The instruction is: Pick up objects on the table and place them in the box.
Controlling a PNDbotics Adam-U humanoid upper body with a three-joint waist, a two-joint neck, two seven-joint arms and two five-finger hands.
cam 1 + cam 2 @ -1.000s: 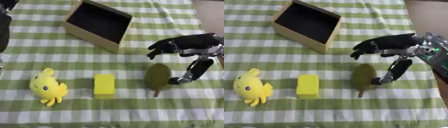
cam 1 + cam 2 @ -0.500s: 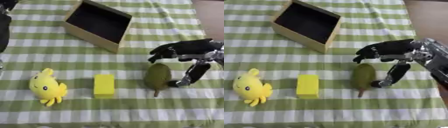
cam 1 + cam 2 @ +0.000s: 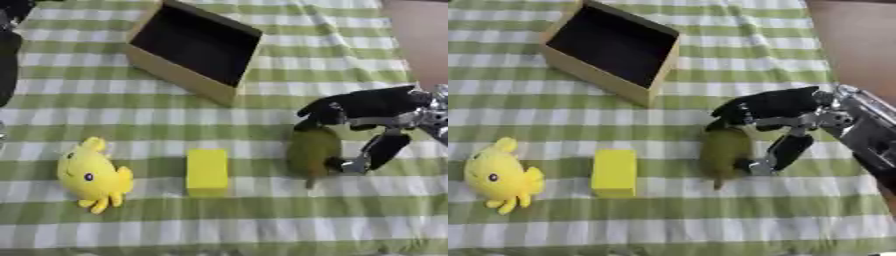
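Right hand closing on olive-green pear-shaped toy right of yellow block on table; fingers above, thumb beside, partly curled. Probably light, smooth; take round widest part.

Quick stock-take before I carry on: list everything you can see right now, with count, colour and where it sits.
Box: one, tan outside and black inside, open, far left of centre, nothing visible in it.
Plush toy: one, yellow, near left on the cloth.
Block: one, yellow, rectangular, near centre, right of the plush toy.
Pear-shaped object: one, olive green, lying right of the block, stem end toward the near edge.
Tablecloth: one, green and white check, covering the table.
Right hand: one, black with silver joints, coming in from the right, fingers over the top of the pear-shaped object and thumb by its right side.
Left hand: not clearly shown; only dark parts at the upper left edge.
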